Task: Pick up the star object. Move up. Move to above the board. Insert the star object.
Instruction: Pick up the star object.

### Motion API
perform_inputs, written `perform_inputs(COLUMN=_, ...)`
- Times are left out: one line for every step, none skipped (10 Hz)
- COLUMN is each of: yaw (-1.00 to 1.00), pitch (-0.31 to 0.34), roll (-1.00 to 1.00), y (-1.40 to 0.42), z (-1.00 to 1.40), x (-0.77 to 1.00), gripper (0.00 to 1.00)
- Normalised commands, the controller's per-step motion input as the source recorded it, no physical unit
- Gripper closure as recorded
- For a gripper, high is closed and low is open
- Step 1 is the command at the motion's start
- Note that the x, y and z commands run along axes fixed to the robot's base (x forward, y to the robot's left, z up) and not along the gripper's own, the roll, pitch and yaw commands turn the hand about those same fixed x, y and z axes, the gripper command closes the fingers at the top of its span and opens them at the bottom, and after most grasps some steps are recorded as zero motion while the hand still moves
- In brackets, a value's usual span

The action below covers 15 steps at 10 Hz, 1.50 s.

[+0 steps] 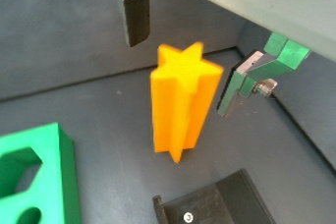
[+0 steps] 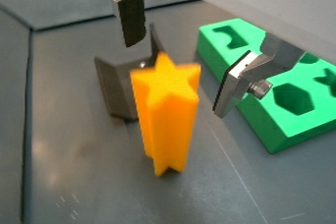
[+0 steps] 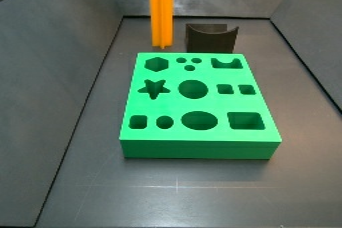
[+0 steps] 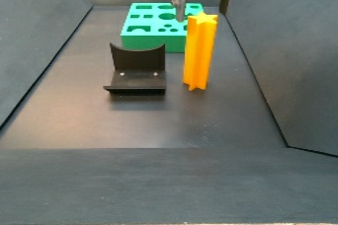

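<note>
The star object [image 1: 182, 100] is a tall orange prism with star-section sides. It stands upright on the dark floor, seen in both wrist views [image 2: 168, 110] and both side views [image 3: 162, 17] [image 4: 199, 51]. My gripper [image 1: 184, 71] is open. Its fingers straddle the star's top, one on each side with gaps, touching nothing [image 2: 179, 71]. In a side view the gripper [image 4: 201, 0] sits just above the star's top. The green board [image 3: 201, 102] with shaped holes lies flat on the floor apart from the star [image 2: 282, 95] [image 4: 152, 22] [image 1: 33, 169].
The dark fixture [image 3: 211, 36] stands beside the star, between it and the board's far corner [image 4: 136, 66] [image 2: 121, 90] [image 1: 217, 206]. Sloped dark walls enclose the floor on the sides.
</note>
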Motion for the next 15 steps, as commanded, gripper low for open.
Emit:
perform_inputs(yaw=0.63, pitch=-0.284, roll=0.0, y=-0.05, z=-0.59, x=-0.18, gripper=0.0)
perform_inputs(yaw=0.6, pitch=-0.271, roll=0.0, y=-0.04, z=-0.57, x=-0.14, gripper=0.0)
perform_inputs(yaw=0.47, pitch=-0.237, roll=0.0, y=0.0, z=-0.54, x=-0.01, gripper=0.0)
perform_inputs(yaw=0.28, pitch=-0.154, roll=0.0, y=0.0, z=-0.44, x=0.01, gripper=0.0)
perform_inputs(yaw=0.1, pitch=-0.039, roll=0.0, y=0.0, z=-0.27, x=0.25, gripper=0.0)
perform_inputs(yaw=0.0, pitch=0.0, roll=0.0, y=0.03, z=-0.15, x=0.38, gripper=0.0)
perform_inputs(yaw=0.0, pitch=0.0, roll=0.01, y=0.02, z=-0.13, x=0.31, gripper=0.0)
perform_inputs(yaw=0.0, pitch=0.0, roll=0.0, y=0.02, z=-0.1, x=0.24, gripper=0.0)
perform_inputs(yaw=0.0, pitch=-0.019, roll=0.0, y=0.0, z=0.0, x=0.0, gripper=0.0)
perform_inputs(yaw=0.0, pitch=0.0, roll=0.0, y=0.0, z=-0.02, x=0.0, gripper=0.0)
perform_inputs(yaw=0.0, pitch=-0.029, roll=0.0, y=0.0, z=-0.05, x=-0.15, gripper=0.0)
perform_inputs(yaw=0.0, pitch=-0.054, roll=0.0, y=0.0, z=-0.07, x=-0.2, gripper=0.0)
perform_inputs(yaw=0.0, pitch=-0.069, roll=0.0, y=0.0, z=-0.09, x=-0.21, gripper=0.0)
perform_inputs(yaw=0.0, pitch=-0.064, roll=0.0, y=0.0, z=-0.06, x=-0.2, gripper=0.0)
perform_inputs(yaw=0.0, pitch=-0.051, roll=0.0, y=0.0, z=-0.01, x=-0.15, gripper=0.0)
